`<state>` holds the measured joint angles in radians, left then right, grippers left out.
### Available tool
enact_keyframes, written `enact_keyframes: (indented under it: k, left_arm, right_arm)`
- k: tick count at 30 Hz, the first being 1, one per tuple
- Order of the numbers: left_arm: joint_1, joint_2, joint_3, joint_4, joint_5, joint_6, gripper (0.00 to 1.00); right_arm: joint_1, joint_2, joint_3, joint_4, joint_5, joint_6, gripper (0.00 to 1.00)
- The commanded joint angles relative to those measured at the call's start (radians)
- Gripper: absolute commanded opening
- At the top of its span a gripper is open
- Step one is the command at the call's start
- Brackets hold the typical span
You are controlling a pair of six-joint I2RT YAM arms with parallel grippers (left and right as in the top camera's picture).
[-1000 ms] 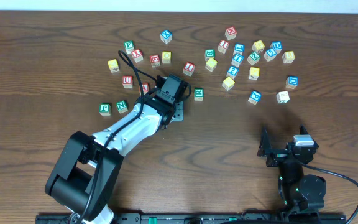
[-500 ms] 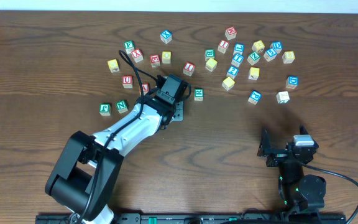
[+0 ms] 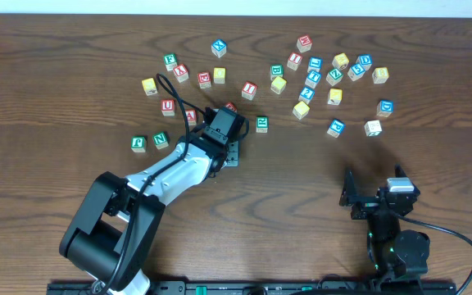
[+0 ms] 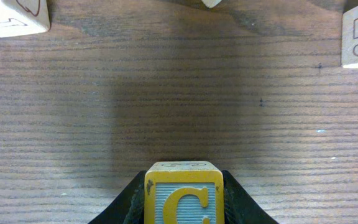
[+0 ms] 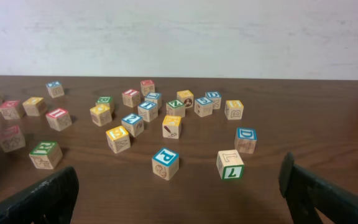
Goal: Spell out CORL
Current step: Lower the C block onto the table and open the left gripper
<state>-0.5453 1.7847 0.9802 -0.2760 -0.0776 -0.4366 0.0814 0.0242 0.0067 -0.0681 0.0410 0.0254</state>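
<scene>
yellow c cube: one, left claw

Even, soft light falls from above on the table in the overhead view, with faint short shadows beside the cubes. In the left wrist view a broad dim shadow spreads over the wood beyond the yellow C cube, which is sharp. The right wrist view is mildly soft throughout, its near dark fingers blurred
</scene>
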Motion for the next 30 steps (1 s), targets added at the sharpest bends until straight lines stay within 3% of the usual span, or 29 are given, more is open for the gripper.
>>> enact_keyframes:
  k: [1, 30]
  left_arm:
    - [-0.002, 0.009, -0.013, 0.013, -0.013, 0.018, 0.08]
    - [-0.002, 0.010, -0.062, 0.076, -0.013, 0.018, 0.08]
  right_arm:
    - [-0.005, -0.005, -0.001, -0.003, 0.001, -0.004, 0.99]
    - [-0.005, -0.005, -0.001, -0.003, 0.001, -0.004, 0.99]
